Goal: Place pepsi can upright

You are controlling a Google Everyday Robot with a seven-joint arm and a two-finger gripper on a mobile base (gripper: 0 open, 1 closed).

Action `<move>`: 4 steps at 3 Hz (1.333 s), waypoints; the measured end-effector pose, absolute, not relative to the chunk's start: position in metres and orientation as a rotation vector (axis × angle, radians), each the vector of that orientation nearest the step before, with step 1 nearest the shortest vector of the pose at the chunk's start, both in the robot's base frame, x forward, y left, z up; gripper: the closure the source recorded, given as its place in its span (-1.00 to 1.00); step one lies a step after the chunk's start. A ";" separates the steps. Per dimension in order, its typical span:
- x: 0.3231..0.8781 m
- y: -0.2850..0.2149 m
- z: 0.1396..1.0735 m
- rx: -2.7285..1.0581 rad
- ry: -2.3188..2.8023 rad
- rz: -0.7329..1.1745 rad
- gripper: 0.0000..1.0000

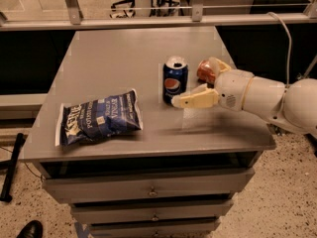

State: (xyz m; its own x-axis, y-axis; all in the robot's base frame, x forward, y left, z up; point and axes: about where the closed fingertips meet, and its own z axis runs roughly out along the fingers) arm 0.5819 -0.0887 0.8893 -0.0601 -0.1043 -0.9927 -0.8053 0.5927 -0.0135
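The pepsi can [175, 80] is dark blue with a round red-white-blue logo and a silver top. It stands upright on the grey table [124, 53], right of centre. My gripper [194, 82] is just right of the can and open. Its near finger [194, 99] reaches toward the can's base at the front right. Its far finger [218, 64] lies over an orange-red can. Nothing is held between the fingers, and the pepsi can stands outside them.
An orange-red can [204, 72] sits right behind the gripper, partly hidden. A blue chip bag [99, 116] lies flat at the front left. The table has drawers [148, 188] below. A rail [148, 20] runs along the far edge.
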 end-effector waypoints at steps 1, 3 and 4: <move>0.585 -0.136 0.911 -0.739 1.522 0.655 -1.00; 0.591 -0.217 0.972 -0.685 1.439 0.590 -1.00; 0.590 -0.273 0.986 -0.611 1.465 0.527 -1.00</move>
